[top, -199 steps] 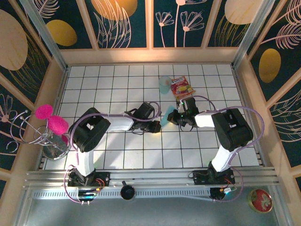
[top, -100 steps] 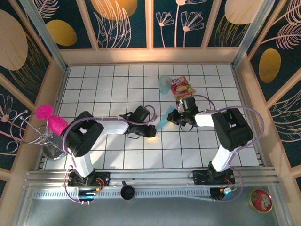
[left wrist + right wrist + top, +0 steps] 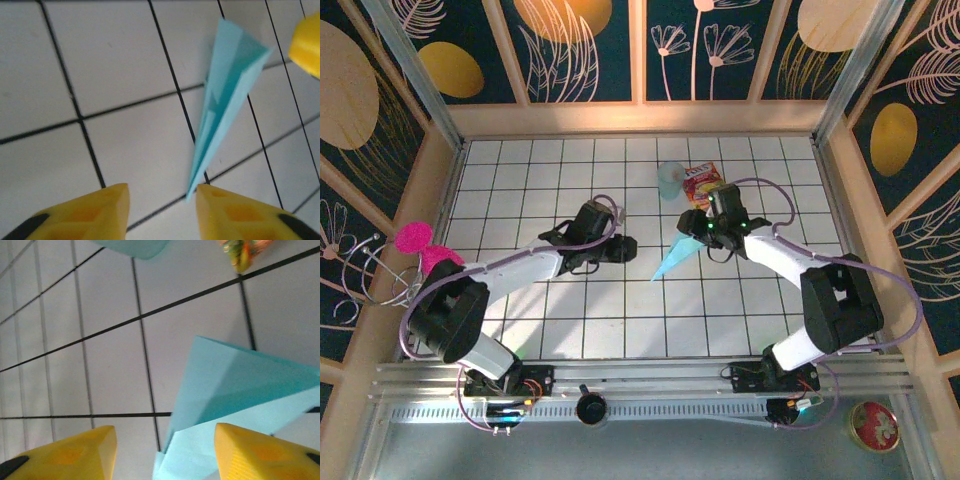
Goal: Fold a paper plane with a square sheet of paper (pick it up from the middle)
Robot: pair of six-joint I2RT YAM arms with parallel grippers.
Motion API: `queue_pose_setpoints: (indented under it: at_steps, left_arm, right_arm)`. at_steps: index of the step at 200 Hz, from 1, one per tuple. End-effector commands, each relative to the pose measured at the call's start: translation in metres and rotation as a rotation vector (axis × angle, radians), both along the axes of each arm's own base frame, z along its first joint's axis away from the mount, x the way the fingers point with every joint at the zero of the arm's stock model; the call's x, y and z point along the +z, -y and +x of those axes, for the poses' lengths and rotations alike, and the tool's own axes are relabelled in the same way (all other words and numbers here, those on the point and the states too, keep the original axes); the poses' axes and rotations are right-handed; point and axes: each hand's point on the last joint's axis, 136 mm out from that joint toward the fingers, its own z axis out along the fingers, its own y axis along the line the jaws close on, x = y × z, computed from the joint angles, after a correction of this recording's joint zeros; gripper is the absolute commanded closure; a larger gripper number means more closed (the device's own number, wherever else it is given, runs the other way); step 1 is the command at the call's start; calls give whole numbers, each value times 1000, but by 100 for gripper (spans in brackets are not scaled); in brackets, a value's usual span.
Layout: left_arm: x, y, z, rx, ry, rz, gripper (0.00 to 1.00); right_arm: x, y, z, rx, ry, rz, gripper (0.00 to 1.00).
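Folding looks finished, so the step in hand is reading as a let-go before the right gripper grasps again. Nearest the bases, the white tiled worktop [image 3: 570, 320] is carrying the whole scene. Further out, the left gripper [image 3: 620, 248] is hovering low over the tiles, jaws standing apart with nothing between them. In its wrist view the yellow fingertips [image 3: 90, 210] are sitting either side of a gap, and the plane's pointed nose is ending just beside the right-hand one, not pinched. Between the two arms the paper plane [image 3: 673, 260] is lying on the worktop, a slim teal dart with its centre ridge showing. Its nose is pointing near-left and its wide tail is pointing toward the right gripper [image 3: 705, 237]. That one is also standing open, with the tail lying below its fingers but no pinch showing. Whether paper is touching the right finger, cannot tell. Beyond, the pale blue cup [image 3: 670, 180] and the red-and-yellow snack packet [image 3: 703, 185] are sitting side by side, near the right gripper and apart from the plane. Next move, my guess: the right gripper closing on the plane again. Care is needed with paper this light, as a finger dragging the tail would be shifting or spoiling the plane.
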Motion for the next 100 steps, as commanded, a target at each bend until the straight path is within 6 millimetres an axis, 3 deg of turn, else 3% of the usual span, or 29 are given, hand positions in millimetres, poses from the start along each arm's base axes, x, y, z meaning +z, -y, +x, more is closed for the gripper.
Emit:
queue_pose_setpoints:
  at_steps: [1,42,62,100]
  left_arm:
    - [13,-17,21,128,86,3,46]
    - [11,-33,36,244,147,-4,14]
    - [7,-37,38,263,158,-8,3]
    - [-3,-42,37,278,157,-9,1]
  right_arm:
    - [-14,24,-10,-164,-86,-171,41]
    - [-20,8,-9,-263,-123,-236,38]
    - [-27,4,-9,-304,-152,-288,37]
    - [-45,-1,-10,-330,-217,-348,37]
